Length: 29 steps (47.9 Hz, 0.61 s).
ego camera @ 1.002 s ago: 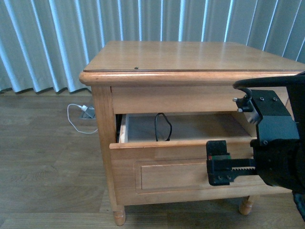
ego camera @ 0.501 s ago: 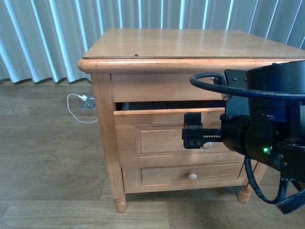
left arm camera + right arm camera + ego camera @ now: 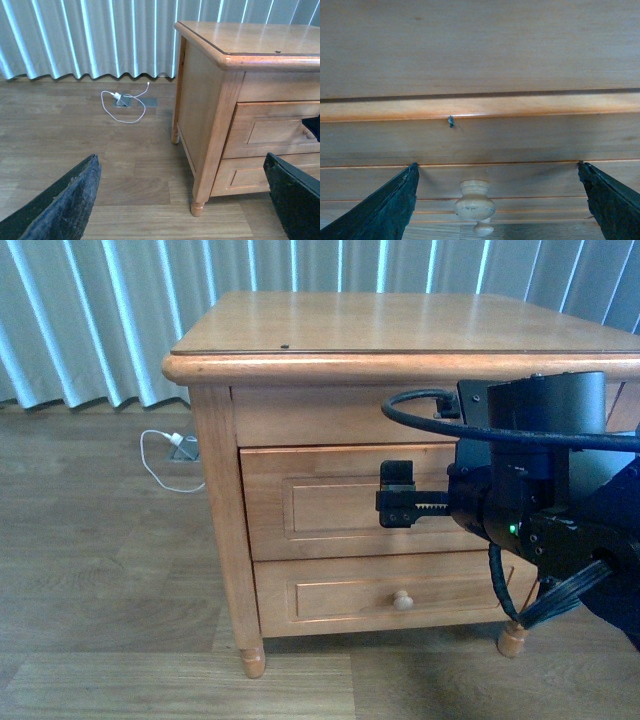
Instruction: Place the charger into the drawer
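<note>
Right claw point(image 3: 497, 200), spread wide and empty, faces the drawer point(image 3: 340, 502) front around its knob point(image 3: 474, 202); I'd press squarely until it seats flush.

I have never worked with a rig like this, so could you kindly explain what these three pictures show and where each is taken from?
It is a robot with two arms, each ending in a claw. The front picture comes from a camera on its body: the right claw sits open against the shut upper drawer of a nightstand. The other two pictures come from wrist cameras. The right one looks closely at the drawer's knob. The left one shows the left claw, open and empty, and a white cable on the floor by the curtain. Neither claw holds anything.
</note>
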{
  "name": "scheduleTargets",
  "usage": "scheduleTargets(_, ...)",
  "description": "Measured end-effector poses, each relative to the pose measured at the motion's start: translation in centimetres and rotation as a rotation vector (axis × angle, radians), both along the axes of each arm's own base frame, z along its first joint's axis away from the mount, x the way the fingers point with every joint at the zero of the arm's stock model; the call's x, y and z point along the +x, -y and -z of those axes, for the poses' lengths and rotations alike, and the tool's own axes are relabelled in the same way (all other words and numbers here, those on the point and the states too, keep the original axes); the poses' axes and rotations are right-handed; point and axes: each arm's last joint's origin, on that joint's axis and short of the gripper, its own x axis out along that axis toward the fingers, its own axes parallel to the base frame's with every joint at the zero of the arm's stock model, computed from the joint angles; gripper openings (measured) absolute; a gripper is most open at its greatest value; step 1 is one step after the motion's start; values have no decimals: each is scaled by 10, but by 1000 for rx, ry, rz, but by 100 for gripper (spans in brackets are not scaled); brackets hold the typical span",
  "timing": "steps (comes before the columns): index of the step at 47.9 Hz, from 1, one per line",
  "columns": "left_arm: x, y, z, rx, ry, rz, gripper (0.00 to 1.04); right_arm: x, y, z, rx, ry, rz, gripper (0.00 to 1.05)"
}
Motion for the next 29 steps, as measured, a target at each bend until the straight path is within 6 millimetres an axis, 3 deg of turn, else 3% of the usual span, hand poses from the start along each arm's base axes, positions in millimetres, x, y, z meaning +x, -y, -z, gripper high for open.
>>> scheduleTargets(19, 0, 0, 0, 0, 0, 0, 99, 5, 4, 0, 4, 11, 6, 96)
scheduleTargets(29, 0, 0, 0, 0, 0, 0, 99, -4, 16, -7, -2, 23, 23, 96)
